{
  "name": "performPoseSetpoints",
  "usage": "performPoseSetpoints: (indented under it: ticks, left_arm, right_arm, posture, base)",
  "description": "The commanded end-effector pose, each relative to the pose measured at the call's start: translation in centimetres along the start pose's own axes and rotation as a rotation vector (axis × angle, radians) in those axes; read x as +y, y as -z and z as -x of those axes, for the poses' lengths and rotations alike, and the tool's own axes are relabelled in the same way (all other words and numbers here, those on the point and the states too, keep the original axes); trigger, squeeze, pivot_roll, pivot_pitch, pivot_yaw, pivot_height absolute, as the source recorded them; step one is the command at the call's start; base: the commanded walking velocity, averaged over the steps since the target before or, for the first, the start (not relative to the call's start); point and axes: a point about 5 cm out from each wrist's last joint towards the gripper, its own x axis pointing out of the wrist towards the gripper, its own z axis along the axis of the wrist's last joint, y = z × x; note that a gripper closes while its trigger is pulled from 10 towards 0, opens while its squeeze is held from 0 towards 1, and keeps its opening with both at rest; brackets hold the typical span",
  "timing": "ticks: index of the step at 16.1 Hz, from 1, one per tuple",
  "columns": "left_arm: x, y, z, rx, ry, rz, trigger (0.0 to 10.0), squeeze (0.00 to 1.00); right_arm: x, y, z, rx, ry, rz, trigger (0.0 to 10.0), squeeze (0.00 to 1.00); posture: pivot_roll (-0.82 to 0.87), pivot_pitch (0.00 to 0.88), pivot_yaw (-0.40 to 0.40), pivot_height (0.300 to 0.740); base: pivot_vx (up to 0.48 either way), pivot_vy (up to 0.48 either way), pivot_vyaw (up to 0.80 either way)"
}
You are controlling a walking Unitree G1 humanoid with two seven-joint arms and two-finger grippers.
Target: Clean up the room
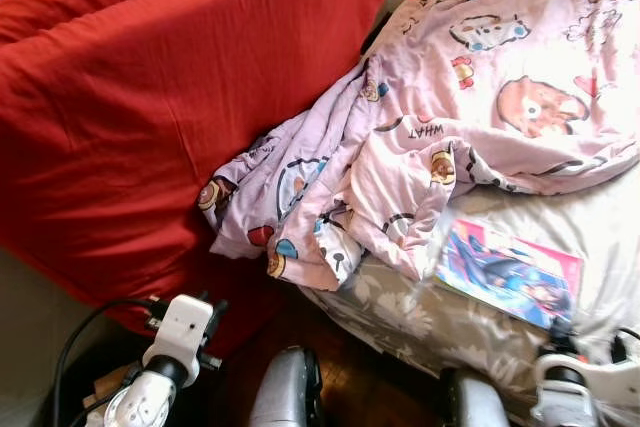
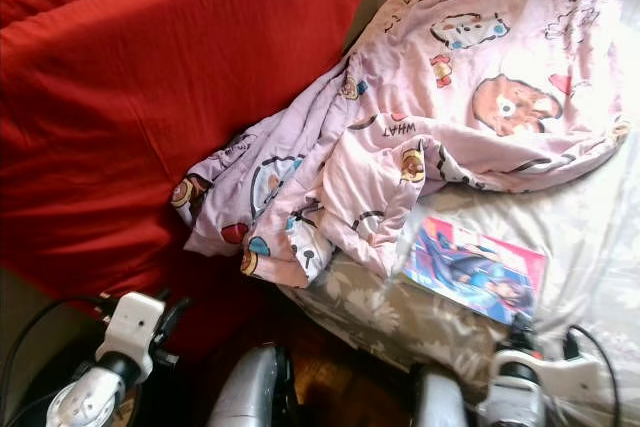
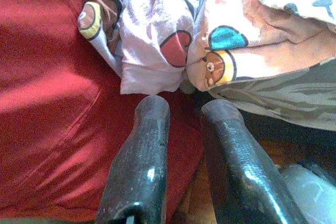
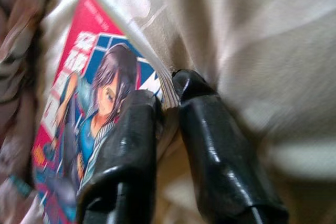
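Right gripper: low over the near edge of the bed, fingers close together with the edge of the comic book's pages pinched between the tips; the hold looks thin, on the edge of the book itself.
Comic book: lies flat on the grey sheet, near the mattress edge, its far corner just under the fold of the pink quilt.
Left gripper: down by the gap between red sofa and bed, fingers narrowly apart, holding nothing; tips point at the hanging quilt corner without touching it.
Risk, slip: a pull on the edge alone may let the pages slide or tear and drop the book, likely to the floor since the bed edge is so near.
Risk, snag: lifting toward the quilt could drag the fold along.
Edges: mattress edge runs just ahead of the robot; red sofa stands close on the left, quilt spilling into the gap.
Open room: bare sheet to the right of the book; dark wood floor between the legs is narrow.
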Motion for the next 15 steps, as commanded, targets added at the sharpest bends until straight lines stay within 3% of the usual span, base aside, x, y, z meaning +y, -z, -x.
performPoseSetpoints:
  ticks: [1,6,15]
  left_arm:
    - [0.2,0.6,0.1,0.022,-0.011,-0.010,10.0,0.00]
    - [-0.4,0.0,-2.1,-0.009,-0.031,0.014,10.0,0.00]
    - [-0.4,0.0,-2.1,-0.009,-0.031,0.014,10.0,0.00]
  right_arm:
    - [0.3,2.3,0.4,0.087,-0.014,0.012,0.0,0.00]
    - [2.6,2.0,-0.3,0.019,-0.108,0.084,0.0,0.00]
    - [2.6,2.0,-0.3,0.019,-0.108,0.084,0.0,0.00]
  posture:
    - [0.21,0.073,0.166,0.601]
    - [0.15,0.018,0.130,0.601]
    - [0.15,0.018,0.130,0.601]
  base:
    - [0.000,0.000,0.00]
    - [0.000,0.000,0.00]
    - [0.000,0.000,0.00]
